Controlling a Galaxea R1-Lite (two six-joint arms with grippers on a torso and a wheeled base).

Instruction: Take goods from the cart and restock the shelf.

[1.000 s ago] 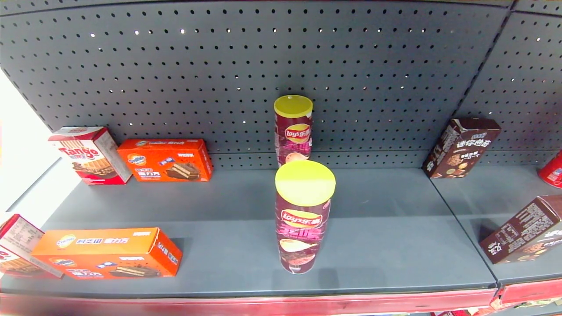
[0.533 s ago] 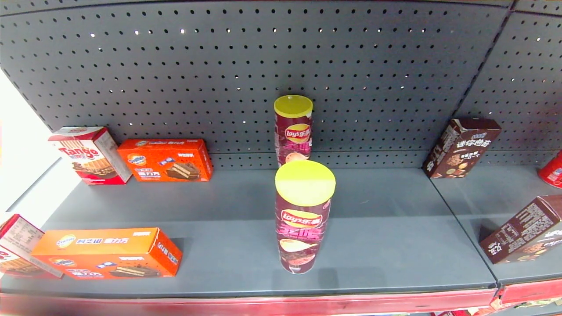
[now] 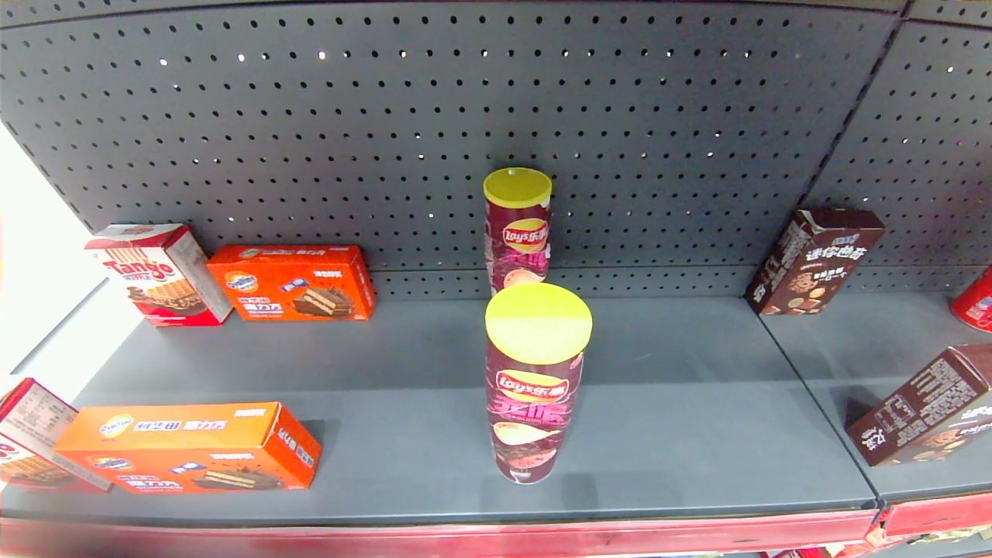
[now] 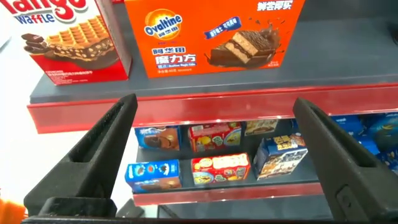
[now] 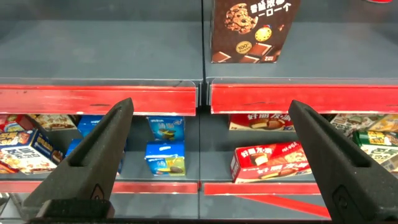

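Grey shelf (image 3: 682, 411) is carrying two snack tubes upright, the front chip can (image 3: 535, 387) ahead of the rear chip can (image 3: 517, 229). We are noting the left pincer (image 4: 214, 104) and right pincer (image 5: 211, 104) both spread, empty. We are judging that a careless reach could topple the front chip can.

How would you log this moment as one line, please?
left claw: open, empty | right claw: open, empty | front chip can: upright on shelf | rear chip can: upright behind it
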